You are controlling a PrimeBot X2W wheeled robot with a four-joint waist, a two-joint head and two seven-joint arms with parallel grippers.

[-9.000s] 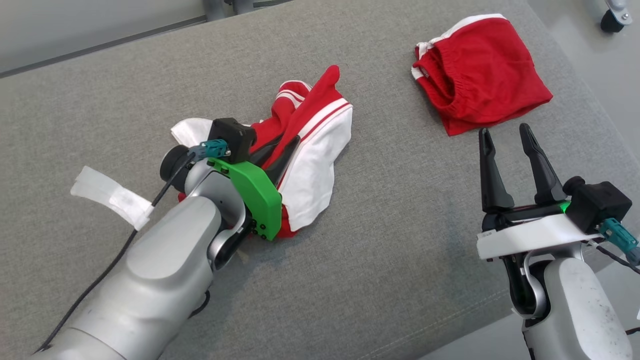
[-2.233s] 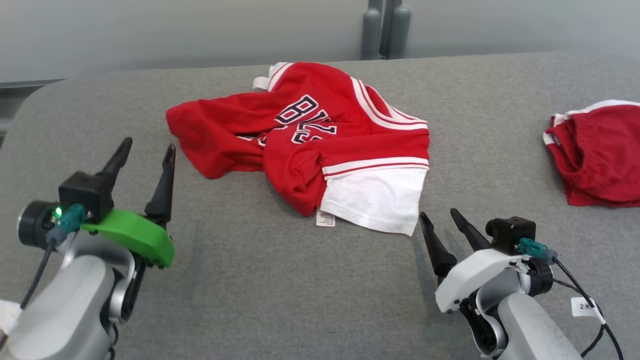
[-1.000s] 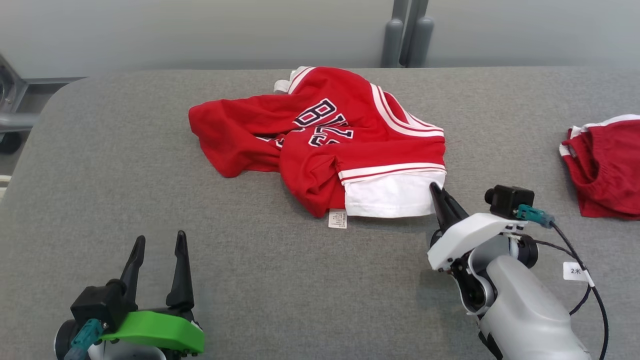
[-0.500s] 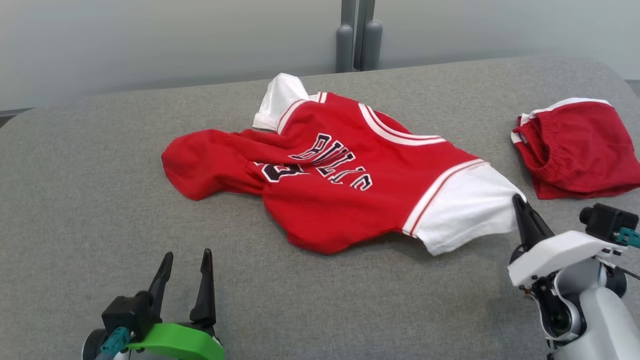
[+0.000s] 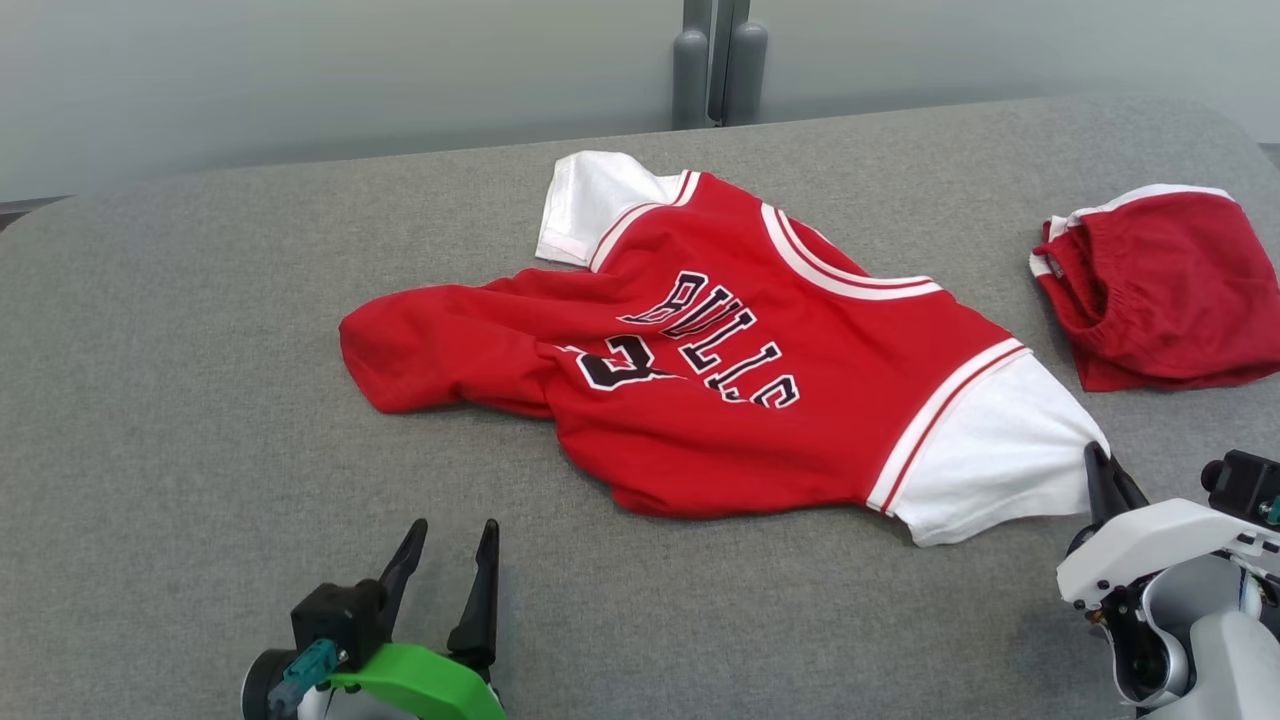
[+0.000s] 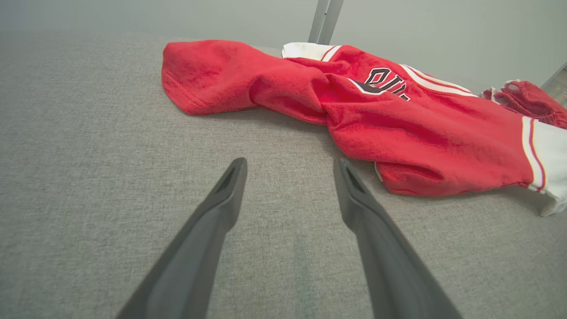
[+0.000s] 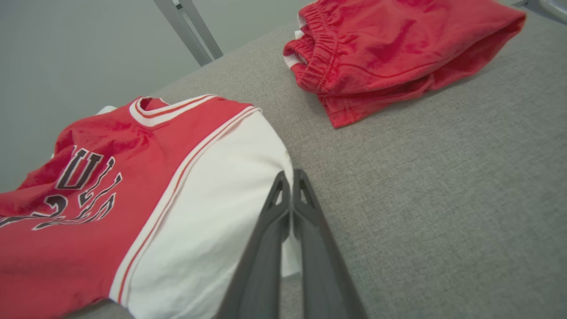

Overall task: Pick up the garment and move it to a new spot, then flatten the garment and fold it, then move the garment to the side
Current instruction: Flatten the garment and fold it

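**Head view.** A red shirt (image 5: 740,400) with white sleeves and dark lettering lies spread across the middle of the grey fabric-covered desk (image 5: 200,300). The collar points to the upper right of the frame. One white sleeve (image 5: 990,460) reaches toward the lower right, and the other white sleeve (image 5: 590,200) lies at the top centre. The red body is bunched into folds at the left. The right hand (image 5: 1097,455) is at the lower right. Its fingers are pressed together and pinch the outer edge of the nearer white sleeve. The left hand (image 5: 454,527) is at the lower centre-left with its fingers spread. It holds nothing and stands apart from the shirt. A pair of red shorts (image 5: 1160,290) lies at the right edge, apart from the shirt. Two grey posts (image 5: 718,60) stand behind the desk at the top centre.

**Left wrist view.** The left hand (image 6: 290,163) has its two dark fingers spread over bare desk (image 6: 88,155). The shirt (image 6: 398,128) lies just beyond the fingertips, from the top centre to the right edge. The shorts (image 6: 531,99) are at the far right.

**Right wrist view.** The right hand (image 7: 291,175) has its fingers closed together on the rim of the white sleeve (image 7: 212,199). White cloth is visible at and below the tips. The red body of the shirt (image 7: 88,186) is at the left. The shorts (image 7: 390,48) lie at the upper right, well apart.
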